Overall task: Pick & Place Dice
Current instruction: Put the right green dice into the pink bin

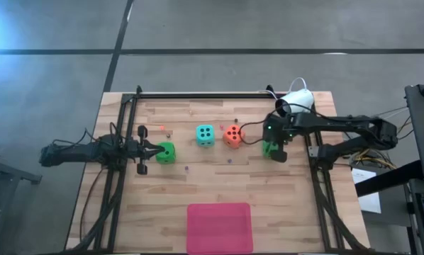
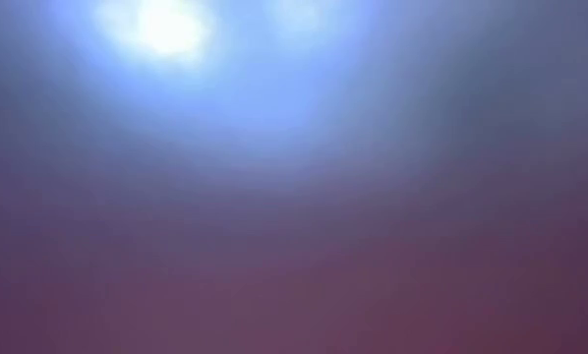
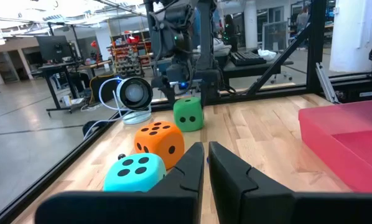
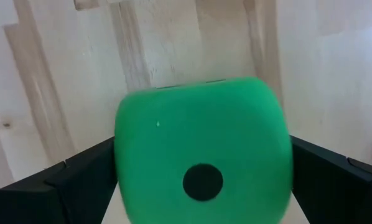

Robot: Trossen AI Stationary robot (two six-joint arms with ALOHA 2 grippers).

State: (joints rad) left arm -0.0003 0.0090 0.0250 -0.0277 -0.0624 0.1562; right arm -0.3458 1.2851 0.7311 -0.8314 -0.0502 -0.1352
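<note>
- The wooden worktop [image 1: 219, 180] carries everything; a pink bin stands at its near edge, well apart from the dice.
- The right tool [image 1: 274, 152] hangs over a green die [image 1: 271, 149] on the right side. Its fingers stand wide, one on each side of the cube, and the right wrist view shows this die [image 4: 203, 165] sitting between them on the wood, not yet pinched.
- The left tool [image 1: 155, 149] is pinched narrow, empty, its tip just beside the other green die [image 1: 167, 153].
- A teal die [image 1: 205, 134] and an orange die [image 1: 232, 134] sit between the arms, close together.
- Step in hand, as I judge it: grasping the right-hand green die. Next it calls for closing squarely, lifting, then carrying it, likely toward the bin.
</note>
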